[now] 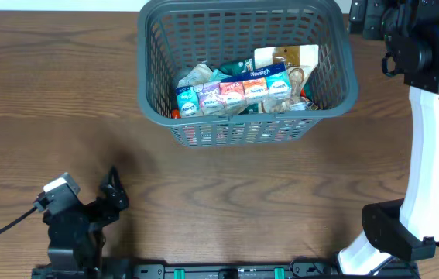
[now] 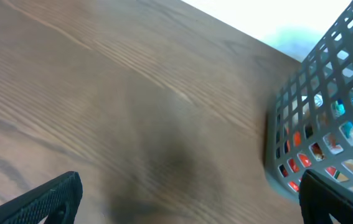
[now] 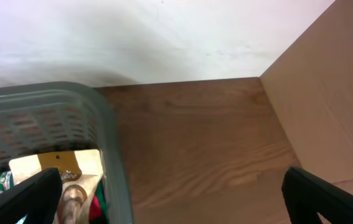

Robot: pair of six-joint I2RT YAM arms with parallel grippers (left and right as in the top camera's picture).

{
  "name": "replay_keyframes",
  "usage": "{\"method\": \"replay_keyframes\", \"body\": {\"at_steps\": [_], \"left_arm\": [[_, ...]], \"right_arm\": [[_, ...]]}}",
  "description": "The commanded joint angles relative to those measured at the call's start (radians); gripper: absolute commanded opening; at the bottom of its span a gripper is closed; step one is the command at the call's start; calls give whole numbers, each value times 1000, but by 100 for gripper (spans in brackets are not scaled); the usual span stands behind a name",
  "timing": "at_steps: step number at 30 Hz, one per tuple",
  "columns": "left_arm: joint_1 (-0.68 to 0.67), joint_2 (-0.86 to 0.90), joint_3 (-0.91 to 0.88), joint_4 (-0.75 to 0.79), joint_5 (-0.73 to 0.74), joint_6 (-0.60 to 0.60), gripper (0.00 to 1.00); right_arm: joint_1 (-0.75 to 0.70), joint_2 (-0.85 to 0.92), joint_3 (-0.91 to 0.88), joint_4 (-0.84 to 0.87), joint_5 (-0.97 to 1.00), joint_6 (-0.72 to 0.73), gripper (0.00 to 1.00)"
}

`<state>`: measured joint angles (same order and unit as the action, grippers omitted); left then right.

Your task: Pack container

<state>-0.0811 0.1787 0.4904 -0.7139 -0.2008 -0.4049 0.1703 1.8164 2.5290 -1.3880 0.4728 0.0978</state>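
Right wrist view alone showed a tan panel (image 3: pixel 325 93) edging the brown wooden table (image 3: pixel 195 137) beside the dark grey lattice plastic basket (image 3: pixel 111 143); left gripper (image 2: pixel 188 186), right gripper (image 3: pixel 173 180) gaped wide

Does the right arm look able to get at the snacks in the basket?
Probably yes. The right gripper hangs open just beside the basket's far right corner, the basket has no lid, and nothing lies over the snacks.
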Motion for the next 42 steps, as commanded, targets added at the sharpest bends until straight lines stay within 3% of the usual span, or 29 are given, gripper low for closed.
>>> {"method": "replay_keyframes", "body": {"at_steps": [1,12,35,42], "left_arm": [[4,-19,-59,37,11,-28,99],[4,-64,-204,168,10,-32,99],[4,-175,-292,187,14,-46,99],[4,-177,-368,321,37,-46,99]], "right_arm": [[-5,-17,10,-1,17,-6,99],[-5,-17,10,-1,17,-5,99],[-5,-17,10,-1,17,-6,99],[-5,-17,10,-1,17,-6,99]]}}
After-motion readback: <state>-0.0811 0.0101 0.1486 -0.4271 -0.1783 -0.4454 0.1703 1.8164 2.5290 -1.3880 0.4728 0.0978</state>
